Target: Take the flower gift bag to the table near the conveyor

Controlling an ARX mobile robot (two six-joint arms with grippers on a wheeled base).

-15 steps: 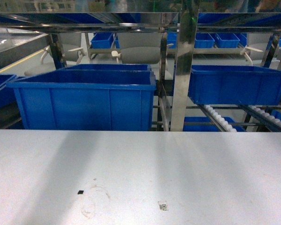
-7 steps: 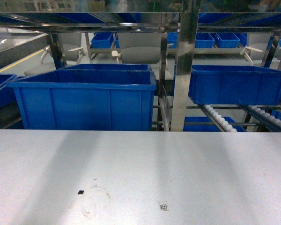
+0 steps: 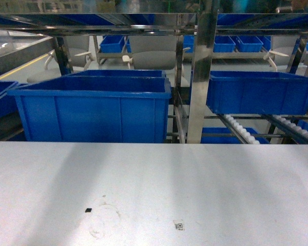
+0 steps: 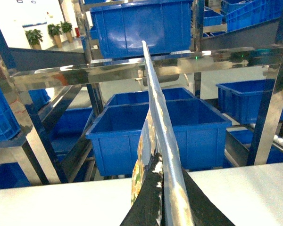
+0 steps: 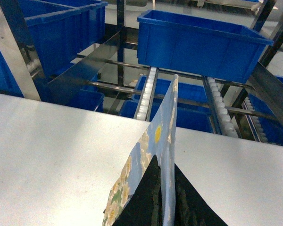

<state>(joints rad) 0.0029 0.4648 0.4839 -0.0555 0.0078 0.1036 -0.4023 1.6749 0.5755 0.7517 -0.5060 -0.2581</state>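
Warehouse racking fills the background, blue bins sitting on the steel conveyor behind a pale table that looks bare from the head camera. Neither arm shows there. Each wrist view has a flat edge of the bag rising at center frame: left gripper clenched on the bag, right gripper clenched on its flowered panel. Bag hangs above the table. My worry: the two arms drift apart and tear or crumple it, or a thin pinch slips.
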